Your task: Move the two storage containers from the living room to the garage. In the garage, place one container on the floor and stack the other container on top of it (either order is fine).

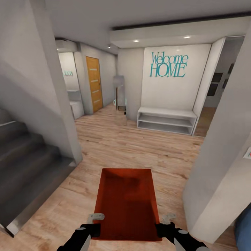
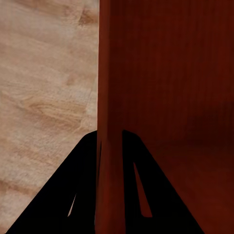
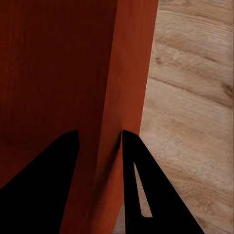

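Head view first: an orange-red storage container (image 1: 127, 204) sits out in front, carried low over the light wood-plank floor (image 1: 115, 146), open top up, nothing inside. The left end effector (image 1: 93, 223) is at the container's near left corner and the right end effector (image 1: 166, 223) at its near right corner, each gripping a side wall. Beyond the container stands a white low shelf unit (image 1: 166, 120) against a white wall carrying teal "Welcome HOME" lettering (image 1: 169, 65). Left of that shelf unit a tall lamp stands on the floor, and further left there's a wooden door (image 1: 94, 83). Grey stairs (image 1: 28, 164) climb away on the container's left side, and a pale pillar (image 1: 223, 153) rises on its right.

Left wrist view now: the left end effector (image 2: 111, 141) is clamped on the container's wall (image 2: 111, 73), one dark finger (image 2: 63, 195) outside over the wood floor, the other inside the bin, the wall pinched tight between them.

Right wrist view: same story mirrored. The right end effector (image 3: 100, 139) is clamped on the opposite wall (image 3: 129, 63), one finger (image 3: 151, 195) on the floor side, the other within the container's ribbed red interior.
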You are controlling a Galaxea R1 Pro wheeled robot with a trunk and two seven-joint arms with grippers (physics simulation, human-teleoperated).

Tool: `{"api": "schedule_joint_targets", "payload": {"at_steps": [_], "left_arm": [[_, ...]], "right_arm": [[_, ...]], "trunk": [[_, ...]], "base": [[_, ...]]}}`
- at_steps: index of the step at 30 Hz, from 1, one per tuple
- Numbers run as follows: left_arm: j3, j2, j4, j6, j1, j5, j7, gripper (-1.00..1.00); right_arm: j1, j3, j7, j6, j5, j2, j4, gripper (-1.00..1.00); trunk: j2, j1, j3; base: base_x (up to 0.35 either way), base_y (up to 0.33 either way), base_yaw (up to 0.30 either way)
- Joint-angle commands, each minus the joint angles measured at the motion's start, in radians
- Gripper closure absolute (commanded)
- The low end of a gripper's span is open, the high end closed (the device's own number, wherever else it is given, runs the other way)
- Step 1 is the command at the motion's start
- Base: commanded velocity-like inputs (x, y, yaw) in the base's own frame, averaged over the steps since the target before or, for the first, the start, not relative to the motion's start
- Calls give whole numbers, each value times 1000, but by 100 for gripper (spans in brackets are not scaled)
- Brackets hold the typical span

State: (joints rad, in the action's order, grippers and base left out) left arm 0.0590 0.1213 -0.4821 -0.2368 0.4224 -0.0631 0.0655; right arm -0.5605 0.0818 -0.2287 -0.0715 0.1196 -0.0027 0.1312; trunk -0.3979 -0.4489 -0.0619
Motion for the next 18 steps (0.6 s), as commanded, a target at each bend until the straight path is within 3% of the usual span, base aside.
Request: {"api": "schedule_joint_targets", "payload": {"at_steps": [1,18], "left_arm": [[48,-57,0,-6,1,11,-1,100],[48,-58,0,-6,1,11,-1,100]], "right_arm": [[-1,-11,-35,-11,-5,-6,2,100],[-1,-11,-35,-11,-5,-6,2,100]], "trunk": [[-2,-1,-2],[-2,-1,-2]], "base": [[327,0,0],[327,0,0]]}}
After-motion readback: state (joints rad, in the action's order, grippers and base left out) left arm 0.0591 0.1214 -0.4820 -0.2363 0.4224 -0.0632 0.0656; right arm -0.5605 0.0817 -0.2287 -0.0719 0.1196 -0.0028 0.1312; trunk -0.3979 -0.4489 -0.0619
